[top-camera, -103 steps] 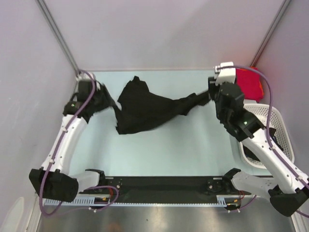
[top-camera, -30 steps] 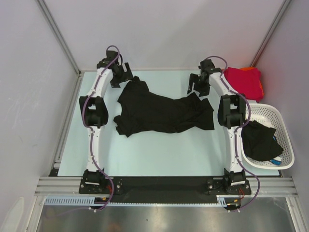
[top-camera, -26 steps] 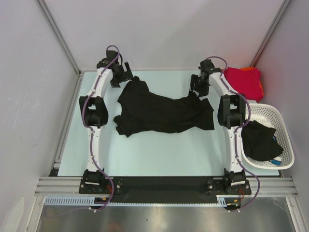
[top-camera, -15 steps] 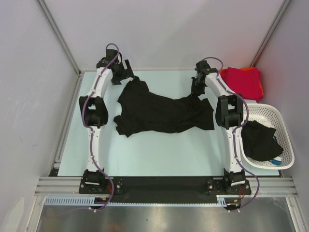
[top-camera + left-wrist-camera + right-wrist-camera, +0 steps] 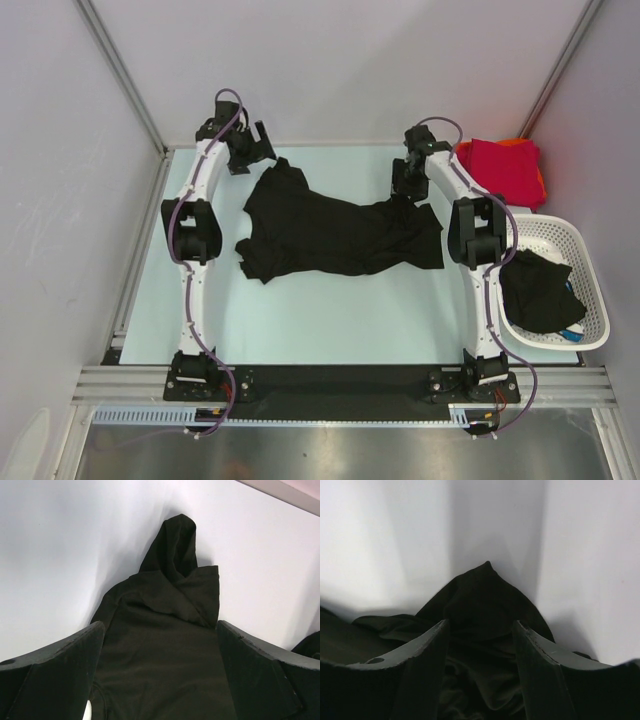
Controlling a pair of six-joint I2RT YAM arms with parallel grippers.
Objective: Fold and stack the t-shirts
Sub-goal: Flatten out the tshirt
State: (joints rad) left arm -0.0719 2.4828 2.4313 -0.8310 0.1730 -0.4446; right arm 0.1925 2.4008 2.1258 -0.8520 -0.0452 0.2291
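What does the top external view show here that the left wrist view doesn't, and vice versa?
Top external only: the red t-shirt over an orange t-shirt at the far right, the white basket holding dark cloth, and the right gripper. Left wrist only: the creased, peaked corner up close, ahead of the open left gripper. Both: the black t-shirt lying on the table.

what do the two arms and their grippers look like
Both the left arm and right arm have slim white links with chunky black joints, and a purple cable loops along each. The left gripper and right gripper each carry two broad, matte black, curved fingers.
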